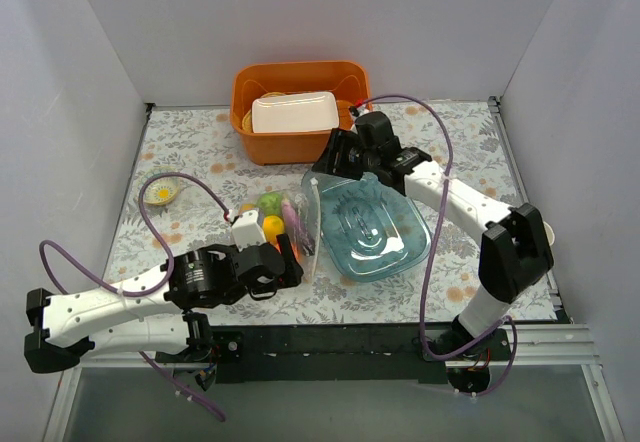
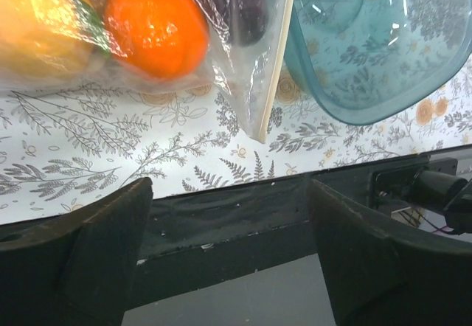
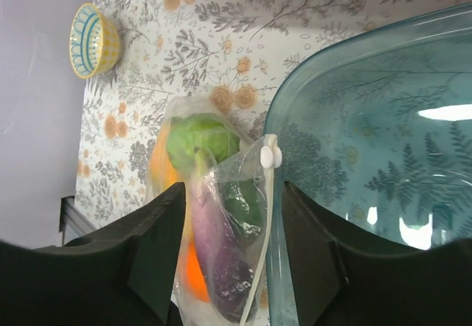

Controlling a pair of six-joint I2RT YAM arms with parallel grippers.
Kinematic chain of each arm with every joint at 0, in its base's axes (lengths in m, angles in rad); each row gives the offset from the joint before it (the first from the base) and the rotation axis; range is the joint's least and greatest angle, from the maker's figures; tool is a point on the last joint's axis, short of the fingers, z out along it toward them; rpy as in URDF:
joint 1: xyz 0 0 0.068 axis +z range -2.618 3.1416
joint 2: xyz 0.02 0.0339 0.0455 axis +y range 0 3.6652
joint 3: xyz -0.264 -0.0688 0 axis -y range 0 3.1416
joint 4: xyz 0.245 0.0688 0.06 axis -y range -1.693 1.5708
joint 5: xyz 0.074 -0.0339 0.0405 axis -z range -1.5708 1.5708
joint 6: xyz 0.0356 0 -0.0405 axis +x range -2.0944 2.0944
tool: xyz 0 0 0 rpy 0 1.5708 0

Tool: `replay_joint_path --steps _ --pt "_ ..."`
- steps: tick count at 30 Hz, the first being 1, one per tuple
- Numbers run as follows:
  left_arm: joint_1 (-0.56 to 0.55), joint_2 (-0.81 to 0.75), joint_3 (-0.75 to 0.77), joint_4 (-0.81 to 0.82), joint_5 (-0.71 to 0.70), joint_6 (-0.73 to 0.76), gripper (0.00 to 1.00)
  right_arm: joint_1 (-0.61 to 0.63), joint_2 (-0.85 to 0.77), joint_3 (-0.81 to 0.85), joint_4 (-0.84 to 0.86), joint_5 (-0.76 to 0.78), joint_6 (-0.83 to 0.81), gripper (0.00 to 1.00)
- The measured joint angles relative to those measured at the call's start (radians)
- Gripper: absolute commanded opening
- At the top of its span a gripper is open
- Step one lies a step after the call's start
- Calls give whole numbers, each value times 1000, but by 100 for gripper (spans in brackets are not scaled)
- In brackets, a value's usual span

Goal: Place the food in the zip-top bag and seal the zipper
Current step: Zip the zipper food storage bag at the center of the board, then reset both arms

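Fingers (image 3: 147,252) spread wide on my right gripper (image 3: 232,189), gripping nothing, hanging right above the white tab (image 3: 271,153) at the far end of the zipper (image 3: 264,230). The food (image 3: 199,143) is in: green one, eggplant, orange, all inside the zip-top bag (image 1: 283,217), which lies just beside the blue tray (image 1: 395,252). My left gripper (image 2: 228,189) is open too, empty, at the bag's near end. Loading looks done. Sealing is what's left, I judge, though I can't tell whether the strip is closed.

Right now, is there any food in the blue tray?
No, the blue tray holds nothing; the food sits inside the zip-top bag.
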State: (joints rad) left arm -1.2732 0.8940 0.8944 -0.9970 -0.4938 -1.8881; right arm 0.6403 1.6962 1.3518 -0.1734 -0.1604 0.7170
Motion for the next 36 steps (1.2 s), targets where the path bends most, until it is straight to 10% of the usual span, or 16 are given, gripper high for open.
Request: replay_joint_path --steps 15,36 --pt "60 32 87 -43 -109 52 98 -84 -252 -183 -152 185 -107 65" --pt "961 298 266 335 373 592 98 -315 -520 -378 -307 241 -251 64"
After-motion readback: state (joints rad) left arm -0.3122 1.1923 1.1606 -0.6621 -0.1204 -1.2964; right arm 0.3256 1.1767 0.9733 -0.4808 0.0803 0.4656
